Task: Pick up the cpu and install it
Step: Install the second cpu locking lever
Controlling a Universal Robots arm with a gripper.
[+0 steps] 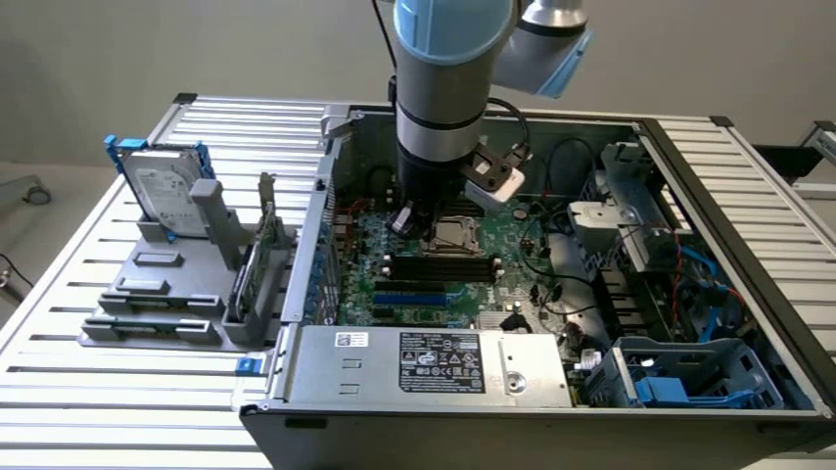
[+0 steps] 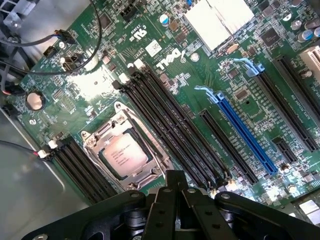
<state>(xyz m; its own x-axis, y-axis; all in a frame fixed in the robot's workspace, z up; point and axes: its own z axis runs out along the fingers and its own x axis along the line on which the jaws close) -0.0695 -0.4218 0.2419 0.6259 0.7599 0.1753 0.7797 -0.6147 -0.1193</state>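
Note:
The cpu (image 2: 124, 152), a small silver-grey square with printed text, lies flat inside the metal-framed socket (image 2: 106, 131) on the green motherboard (image 2: 70, 85). In the exterior view the cpu (image 1: 455, 233) sits in the open computer case, just to the exterior view's right of my gripper (image 1: 407, 219). My gripper (image 2: 175, 176) hangs above the board beside the socket, its black fingers shut together with nothing between them. It is apart from the cpu.
Black memory slots (image 2: 165, 125) and a blue expansion slot (image 2: 245, 132) run beside the socket, and a heat sink (image 2: 217, 20) lies further off. A power supply (image 1: 432, 362) fills the case's front. A hard drive (image 1: 167, 186) stands on a grey rack (image 1: 157, 294) at the exterior view's left.

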